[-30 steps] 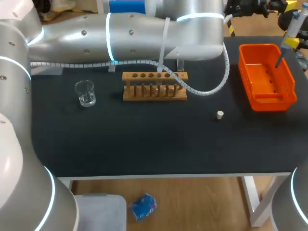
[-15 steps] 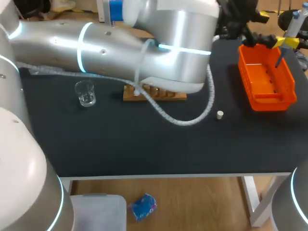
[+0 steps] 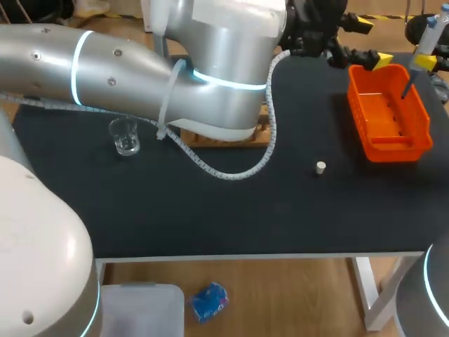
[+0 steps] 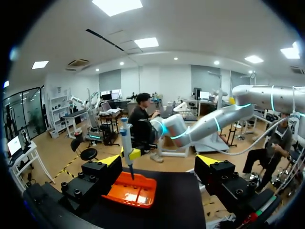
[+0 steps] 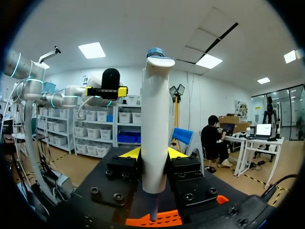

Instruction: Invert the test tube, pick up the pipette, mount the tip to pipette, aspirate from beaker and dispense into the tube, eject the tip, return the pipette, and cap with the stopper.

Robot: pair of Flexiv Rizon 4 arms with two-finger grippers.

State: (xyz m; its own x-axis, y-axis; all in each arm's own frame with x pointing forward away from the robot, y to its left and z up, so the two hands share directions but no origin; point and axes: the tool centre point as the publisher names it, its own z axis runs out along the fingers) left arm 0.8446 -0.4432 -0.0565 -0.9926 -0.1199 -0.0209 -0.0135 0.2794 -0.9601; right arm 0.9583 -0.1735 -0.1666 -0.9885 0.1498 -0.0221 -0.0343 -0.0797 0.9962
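Overhead, found the pipette (image 3: 419, 50) tip-down over the orange bin (image 3: 396, 149), the left end effector (image 3: 372, 41) near the bin's far corner, and the stopper (image 3: 320, 167) on the counter (image 3: 210, 210). From the left wrist, saw that end effector spread wide, gripping nothing. From the right wrist, noted the right end effector (image 5: 153, 152) clamped on the pipette's barrel.

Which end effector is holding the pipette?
The right end effector: it grips the pipette over the orange bin. The left end effector is open and empty.
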